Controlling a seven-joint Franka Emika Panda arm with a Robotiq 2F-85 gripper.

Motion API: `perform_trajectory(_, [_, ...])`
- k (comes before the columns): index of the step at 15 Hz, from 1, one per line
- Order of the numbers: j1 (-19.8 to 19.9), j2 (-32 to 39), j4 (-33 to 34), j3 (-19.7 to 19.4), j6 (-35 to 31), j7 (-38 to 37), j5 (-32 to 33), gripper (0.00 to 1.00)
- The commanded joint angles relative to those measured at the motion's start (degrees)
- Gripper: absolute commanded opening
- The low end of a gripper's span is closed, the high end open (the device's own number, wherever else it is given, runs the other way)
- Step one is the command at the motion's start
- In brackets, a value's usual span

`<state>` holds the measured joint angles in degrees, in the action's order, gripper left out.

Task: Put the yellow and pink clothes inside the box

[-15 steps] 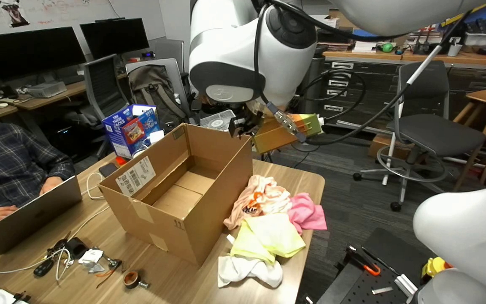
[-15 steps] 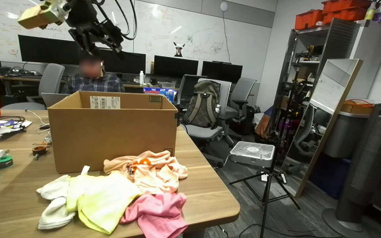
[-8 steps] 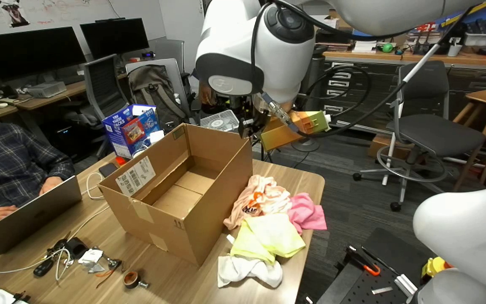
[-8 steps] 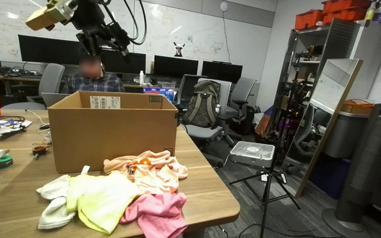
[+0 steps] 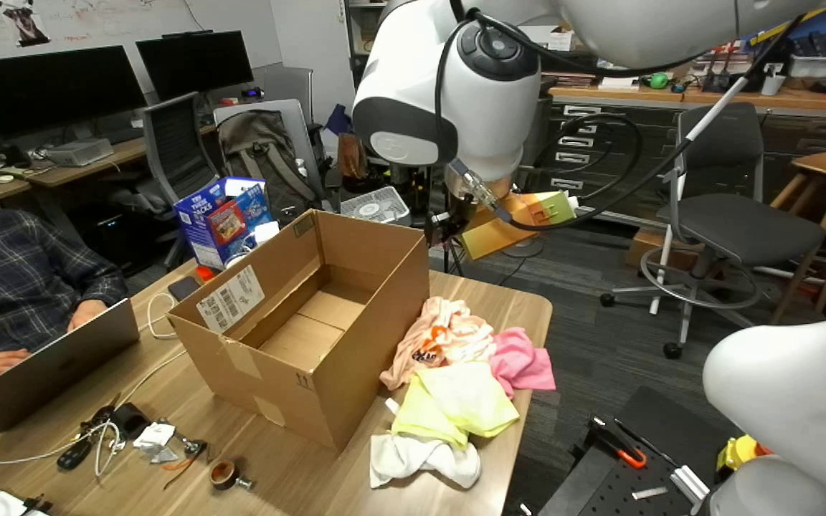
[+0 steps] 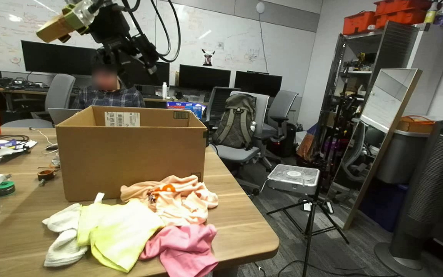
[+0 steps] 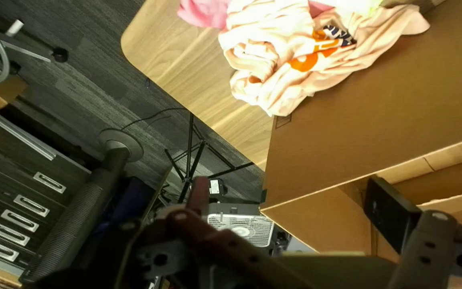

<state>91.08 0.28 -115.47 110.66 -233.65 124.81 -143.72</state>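
Far left, a person in plaid (image 5: 19, 276) at a laptop (image 5: 54, 365). Along we go: a blue carton (image 5: 201, 228), its lettering too small to call. Now the cardboard box (image 5: 377, 351), open-topped, a barcoded white label (image 5: 231, 299) on its inner wall, fine print unreadable, up-arrows (image 5: 303, 380) by the near corner. There's the gripper (image 7: 287, 188), up near the far corner, fingers (image 7: 389, 212) spread well apart in the wrist view. Outside the box, on the table (image 5: 298, 487): a white cloth (image 5: 420, 459); a peach garment (image 5: 449, 333) bunched against the box's tall side, its orange-and-dark print creased past reading; the yellow cloth (image 5: 456, 401), bright, lapping over the white; the pink cloth (image 5: 522, 364), crumpled, poking over the table's edge.
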Motion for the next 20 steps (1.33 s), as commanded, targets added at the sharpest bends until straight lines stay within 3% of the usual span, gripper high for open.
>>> perform_trajectory(1, [0.21,2.41,-2.03,-0.76,-2.13,1.88,0.01,1.0])
perform_trajectory(8, [-2.2,6.55,-9.24,-4.14,-2.15,4.01,0.02,1.0])
perform_trajectory(9, [-11.73,9.98,-10.93,-12.02,-3.09,1.73,3.12,1.0])
perform_trajectory(10, [-4.93,4.43,-9.58,-8.18,0.01,8.85,-4.05,1.0])
perform_trajectory(11, [-16.45,12.67,-12.12,-15.58,-2.66,2.07,3.35,1.0])
perform_trajectory(12, [-12.35,10.4,-11.83,-13.06,-1.51,6.5,0.1,1.0])
perform_trajectory(13, [-21.6,14.22,-12.66,-19.83,-2.53,2.65,3.68,1.0])
perform_trajectory(14, [-19.47,11.04,-12.22,-19.65,-0.11,7.5,-0.6,1.0])
perform_trajectory(18, [-33.4,17.11,-12.31,-31.32,-1.28,3.51,4.93,1.0])
perform_trajectory(20, [-41.87,18.62,-10.7,-39.7,-1.37,3.8,6.53,1.0])
